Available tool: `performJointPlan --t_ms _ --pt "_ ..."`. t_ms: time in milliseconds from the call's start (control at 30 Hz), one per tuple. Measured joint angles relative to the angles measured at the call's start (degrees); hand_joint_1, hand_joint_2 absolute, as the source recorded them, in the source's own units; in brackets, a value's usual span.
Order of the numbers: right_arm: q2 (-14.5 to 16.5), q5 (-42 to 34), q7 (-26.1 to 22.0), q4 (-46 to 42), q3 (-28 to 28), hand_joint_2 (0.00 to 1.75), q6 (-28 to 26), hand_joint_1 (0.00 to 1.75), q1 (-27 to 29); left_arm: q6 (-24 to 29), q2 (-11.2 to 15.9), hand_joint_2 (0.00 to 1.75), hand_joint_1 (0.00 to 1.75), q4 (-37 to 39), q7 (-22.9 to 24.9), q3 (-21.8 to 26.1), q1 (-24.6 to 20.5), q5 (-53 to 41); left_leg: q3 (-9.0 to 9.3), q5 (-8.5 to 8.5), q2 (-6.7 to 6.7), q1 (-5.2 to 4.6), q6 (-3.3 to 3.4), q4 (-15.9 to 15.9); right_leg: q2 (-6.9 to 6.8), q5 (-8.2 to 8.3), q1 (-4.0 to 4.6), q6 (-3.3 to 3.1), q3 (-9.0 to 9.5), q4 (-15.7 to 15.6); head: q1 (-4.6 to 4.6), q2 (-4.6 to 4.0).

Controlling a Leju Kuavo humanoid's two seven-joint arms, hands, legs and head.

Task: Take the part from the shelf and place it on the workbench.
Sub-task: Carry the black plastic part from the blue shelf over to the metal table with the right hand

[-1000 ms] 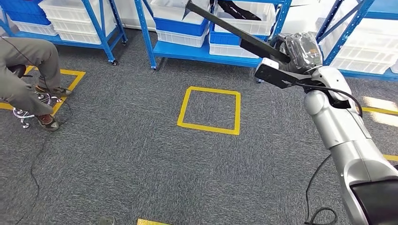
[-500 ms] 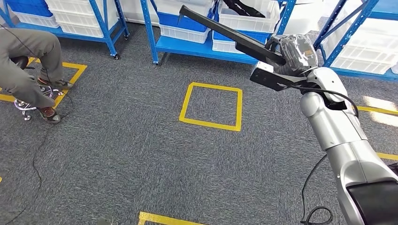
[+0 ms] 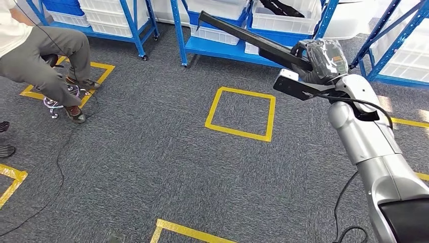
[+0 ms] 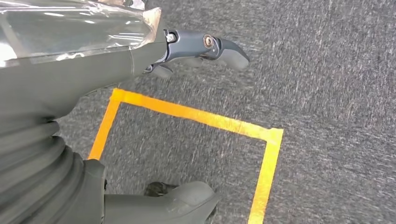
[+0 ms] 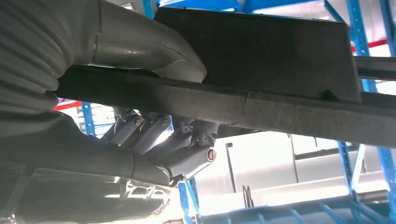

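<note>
Since the earlier frame the whole view has shifted leftward with the camera. Right hand (image 3: 324, 58), upper right, grips the long black part (image 3: 253, 38), which slants toward upper centre. Left hand (image 4: 140, 51) hangs spread above yellow floor tape (image 4: 196, 114), holding nothing.

Right arm (image 3: 372, 147): silver, smooth rounded shells, black panel at the near end, black cable looping along it. Right robot hand (image 3: 324, 58) under clear plastic film; ribbed grey cover, thick grey thumb, dark fingers (image 5: 187, 161) with a visible screw. Left robot hand (image 4: 84, 93) alike.
</note>
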Motion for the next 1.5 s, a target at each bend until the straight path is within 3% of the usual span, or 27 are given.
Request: performJointPlan --t_ms 67,133,167,200,267,300,333,400,467,500,567,633,667,700,767,833,900,933,1000,1067,1133,1167,1200,1267,1333,1433,1500 --pt "-0.1 0.12 0.02 -0.1 -0.01 1.75 0.02 1.75 0.0 0.0 -0.03 1.75 0.0 0.0 0.01 -0.01 -0.07 -0.1 -3.19 -3.89 1.49 -0.04 -0.17 7.81 -1.0 0.11 0.51 -0.44 -0.1 0.01 -0.08 0.0" --pt "-0.17 0.27 0.02 -0.11 0.0 1.75 0.06 1.75 0.06 -0.01 -0.06 1.75 0.0 0.0 0.03 -0.02 -0.07 -0.17 -4.84 -5.11 1.79 -0.05 -0.06 12.2 -2.04 0.11 0.9 -0.49 -0.15 0.02 -0.07 0.0" --pt "-0.19 0.29 0.02 -0.16 0.0 1.75 0.08 1.75 0.08 -0.02 -0.06 1.75 0.0 0.0 0.04 -0.02 -0.07 -0.25 -4.12 -4.26 1.86 -0.08 0.14 11.2 -2.55 0.09 1.04 -0.51 -0.14 0.03 -0.07 0.0" --pt "-0.2 0.29 0.01 -0.27 -0.01 1.75 0.13 1.75 0.09 -0.03 -0.03 1.75 0.0 -0.01 0.03 -0.01 -0.08 -0.36 -2.33 -2.72 2.22 -0.16 0.48 8.1 -3.05 0.07 1.17 -0.52 -0.11 0.03 -0.08 0.0" --pt "-0.23 0.32 -0.05 -0.6 -0.04 1.75 0.27 1.75 0.08 -0.07 0.08 1.75 0.0 -0.03 -0.04 -0.02 -0.16 -0.62 1.78 -0.28 4.43 -0.74 1.39 0.49 -4.01 -0.02 1.61 -0.5 -0.17 0.07 -0.05 0.0" --pt "-0.26 0.37 -0.1 -0.74 -0.05 1.75 0.34 1.75 0.09 -0.08 0.13 1.75 0.0 -0.05 -0.07 -0.02 -0.21 -0.69 2.99 0.26 5.3 -1.1 1.79 -1.96 -4.44 -0.06 1.85 -0.45 -0.25 0.08 -0.01 0.0" --pt "-0.25 0.43 -0.14 -0.81 -0.03 1.75 0.4 1.75 0.14 -0.1 0.15 1.75 0.0 -0.06 -0.09 -0.03 -0.25 -0.72 3.37 0.28 5.74 -1.44 2.09 -2.99 -4.91 -0.09 2.08 -0.38 -0.32 0.08 0.0 0.0" --pt "-0.16 0.54 -0.19 -0.89 0.02 1.75 0.51 1.75 0.3 -0.13 0.16 1.75 0.0 -0.07 -0.09 -0.03 -0.29 -0.73 3.25 0.61 4.63 -1.68 2.66 -3.37 -5.84 -0.22 2.37 -0.16 -0.41 0.02 0.01 0.0" --pt "-0.16 0.58 -0.27 -0.99 0.02 1.75 0.58 1.75 0.42 -0.14 0.13 1.75 0.0 -0.11 -0.11 -0.02 -0.31 -0.73 3.39 1.23 3.48 -1.57 3.51 -4.07 -4.79 -1.35 2.32 0.0 -1.11 1.5 0.05 0.0" --pt "-0.28 0.58 -0.32 -1.04 0.01 1.75 0.58 1.75 0.47 -0.15 0.13 1.75 0.0 -0.16 -0.13 -0.01 -0.35 -0.73 3.48 1.54 2.88 -1.43 3.93 -4.38 -3.56 -2.59 2.23 -0.05 -2.17 3.79 0.09 0.0" --pt "-0.63 0.58 -0.39 -1.04 0.0 1.75 0.58 1.75 0.81 -0.15 0.15 1.75 0.0 -0.22 -0.14 -0.01 -0.42 -0.73 3.39 1.84 1.52 -1.36 4.36 -4.51 -1.32 -5.69 1.89 -0.3 -5.6 11.32 0.19 0.0" --pt "-0.81 0.6 -0.36 -1.03 0.01 1.75 0.58 1.75 1.35 -0.15 0.11 1.75 0.0 -0.24 -0.14 -0.01 -0.35 -0.73 3.34 1.97 -0.03 -1.36 4.34 -4.49 -0.65 -7.03 1.73 0.09 -8.25 16.64 0.24 0.0" --pt "-0.81 0.61 -0.34 -1.03 0.02 1.75 0.58 1.75 1.53 -0.15 0.09 1.75 0.0 -0.24 -0.14 -0.01 -0.29 -0.73 3.33 2.05 -0.8 -1.34 4.24 -4.46 -0.53 -6.38 1.64 0.54 -8.16 16.22 0.24 0.0" --pt "-0.8 0.61 -0.34 -1.03 0.02 1.75 0.58 1.75 1.61 -0.15 0.07 1.75 0.0 -0.24 -0.14 -0.01 -0.24 -0.73 3.33 2.14 -1.53 -1.3 4.09 -4.41 -0.31 -4.96 1.49 1.05 -7.0 13.61 0.23 0.0" --pt "-0.78 0.67 -0.4 -1.04 0.02 1.75 0.57 1.75 1.49 -0.16 0.08 1.75 0.0 -0.24 -0.17 -0.01 -0.26 -0.73 3.11 2.29 -2.98 -1.34 3.72 -4.12 1.61 -1.66 1.04 1.85 -3.27 5.51 0.28 0.0" --pt "-0.36 0.96 -0.55 -1.03 0.06 1.75 0.42 1.75 1.38 -0.27 0.09 1.75 0.0 -0.24 -0.25 -0.01 -0.25 -0.67 2.47 2.52 -4.26 -1.51 3.11 -3.79 3.22 0.03 0.85 1.72 -1.2 0.9 0.28 0.0" --pt "1.01 1.57 -0.58 -0.99 0.29 1.75 0.05 1.75 1.45 -0.5 0.15 1.75 0.0 -0.24 -0.21 0.01 0.02 -0.48 1.67 2.92 -5.26 -1.47 2.4 -3.63 2.6 0.46 0.74 1.09 -1.3 0.69 0.23 0.0" --pt "2.0 1.86 -0.54 -0.97 0.5 1.75 -0.16 1.75 1.51 -0.6 0.22 1.75 0.0 -0.24 -0.13 0.02 0.22 -0.31 1.32 2.85 -4.93 -1.4 2.12 -3.36 2.12 0.64 0.52 0.81 -1.46 0.76 0.24 0.0" --pt "4.27 2.3 -0.51 -1.01 1.01 1.75 -0.48 1.75 1.62 -0.63 0.31 1.75 0.0 -0.24 0.04 0.07 0.41 -0.02 -0.03 1.04 -2.25 -1.24 1.43 -0.8 1.06 0.96 0.16 -0.03 -1.62 0.74 -0.06 0.0" --pt "6.3 2.49 -0.59 -1.1 1.48 1.75 -0.6 1.75 1.69 -0.63 0.28 1.75 0.0 -0.24 0.08 0.13 0.39 0.09 -2.93 -2.65 0.72 -0.87 0.68 5.64 -0.19 0.99 0.46 -0.64 -1.65 0.74 -0.3 0.0" --pt "7.84 2.2 -0.94 -1.38 1.88 1.75 -0.47 1.75 1.87 -0.64 0.18 1.75 0.0 -0.23 0.07 0.24 0.53 0.14 -5.42 -4.79 1.57 -0.35 0.11 11.19 -1.74 0.92 0.61 -0.82 -1.67 0.76 -0.3 0.0" --pt "8.44 1.94 -1.24 -1.75 2.06 1.75 -0.27 1.75 2.03 -0.72 0.16 1.75 0.0 -0.23 0.03 0.3 0.65 0.19 -5.34 -4.47 1.78 -0.1 -0.14 11.35 -2.52 0.89 0.57 -0.84 -1.67 0.77 -0.31 0.0" --pt "8.9 1.66 -1.63 -2.32 2.18 1.75 -0.01 1.75 2.22 -0.91 0.19 1.75 0.0 -0.23 -0.05 0.36 0.75 0.26 -4.12 -3.27 2.13 0.18 -0.39 9.32 -3.3 0.82 0.5 -0.77 -1.65 0.79 -0.31 0.0" --pt "9.5 1.15 -2.39 -3.87 2.27 1.75 0.67 1.75 2.51 -1.8 0.2 1.75 0.0 -0.24 -0.36 0.52 0.79 0.4 -0.02 -0.48 4.0 0.53 -0.85 2.33 -4.75 0.52 0.59 -0.34 -1.64 0.89 -0.36 0.0" --pt "9.79 0.91 -2.82 -5.49 2.22 1.75 1.09 1.75 2.82 -3.05 0.16 1.75 0.0 -0.26 -0.58 0.65 0.72 0.43 2.12 0.63 5.1 0.35 -0.47 -1.65 -5.93 0.19 1.09 0.4 -1.54 0.89 -0.18 0.0" --pt "10.23 1.15 -2.92 -7.82 2.18 1.75 1.16 1.75 3.86 -5.46 0.26 1.75 0.0 -0.27 -0.18 0.68 0.71 0.27 2.11 0.79 3.41 -0.21 1.14 -2.19 -7.14 -0.03 1.46 1.57 -0.97 0.4 0.06 0.0" --pt "10.26 1.36 -2.86 -9.04 1.97 1.75 1.18 1.75 4.72 -7.23 0.36 1.75 0.0 -0.28 0.55 0.69 0.55 -0.08 2.28 1.13 2.16 -0.26 2.16 -2.64 -5.16 -1.56 1.15 1.75 -1.81 2.52 0.15 0.0"
